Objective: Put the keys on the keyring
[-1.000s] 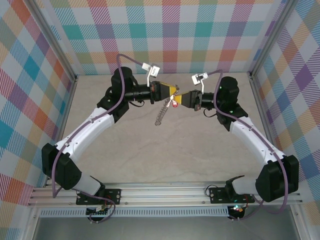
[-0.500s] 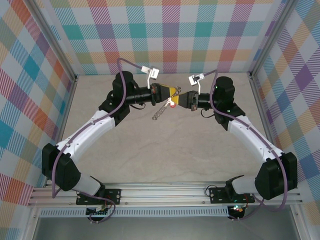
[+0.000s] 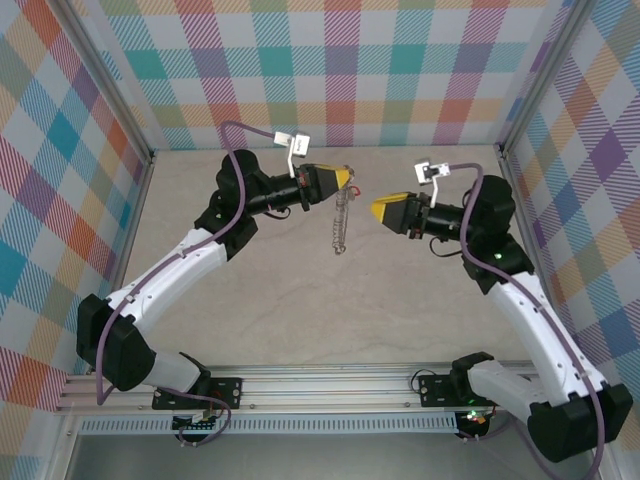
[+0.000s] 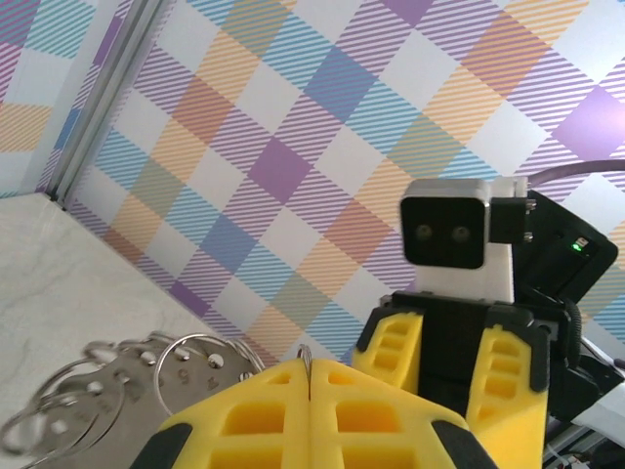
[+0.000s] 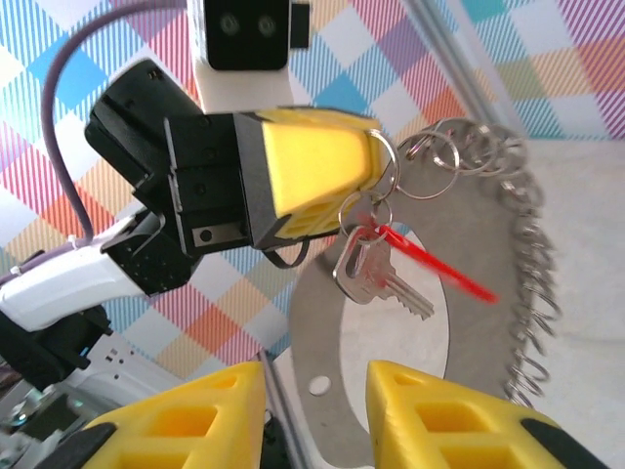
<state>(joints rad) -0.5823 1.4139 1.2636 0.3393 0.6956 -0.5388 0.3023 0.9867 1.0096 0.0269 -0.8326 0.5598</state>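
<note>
My left gripper [image 3: 347, 179] is shut on one small loop of the keyring [image 3: 340, 228], which hangs straight down from its tips above the table. In the right wrist view the keyring [image 5: 320, 313] shows as a grey hoop edged with silver loops. A silver key [image 5: 376, 276] with a red tag [image 5: 435, 262] dangles from a small loop right at the left gripper [image 5: 376, 161]. My right gripper [image 3: 374, 207] stands open and empty, a short way right of the ring; its yellow fingers [image 5: 449, 415] frame the hoop from below. The left wrist view shows the shut left gripper [image 4: 311, 376] pinching a thin ring.
The marble-look table [image 3: 300, 300] is enclosed by checked walls [image 3: 340, 70] at the back and both sides. Metal corner posts [image 3: 510, 150] mark the back corners. A rail [image 3: 330, 385] with both arm bases runs along the near edge.
My right gripper has opened and drawn back to the right, away from the left gripper. The key stays at the left fingertips, and the keyring now hangs straight down.
</note>
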